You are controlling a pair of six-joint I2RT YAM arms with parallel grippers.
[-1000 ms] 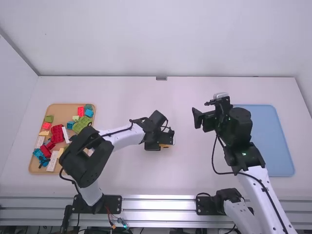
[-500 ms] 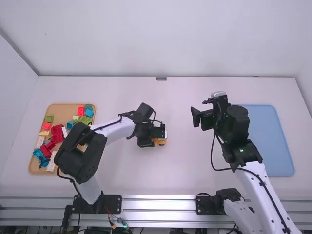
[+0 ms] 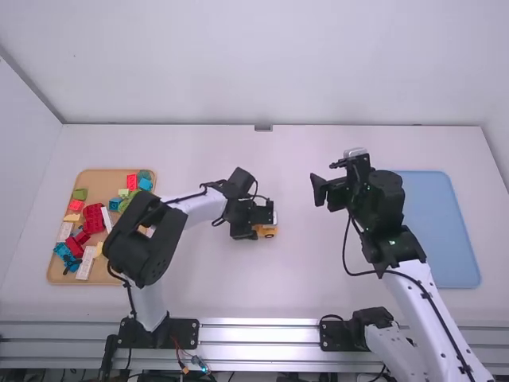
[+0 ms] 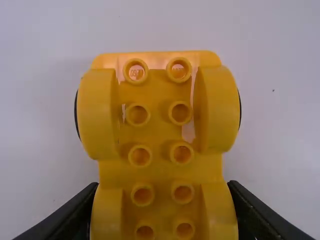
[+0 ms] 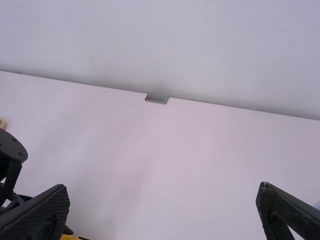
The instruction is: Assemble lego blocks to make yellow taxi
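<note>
I judge the build early: the studs (image 4: 140, 156) on the yellow base (image 4: 159, 95) are bare, so most of the stacking seems left, with blocks (image 3: 94, 219) in the wooden tray (image 3: 51, 274). Two rows of hollow studs run between rounded wheel arches (image 4: 100, 115), a sliver of black beside each. The base sits near the worktop's (image 3: 318, 286) middle, pinched by my left end effector (image 4: 164, 185); my right end effector (image 5: 162, 187) is wide and empty.
</note>
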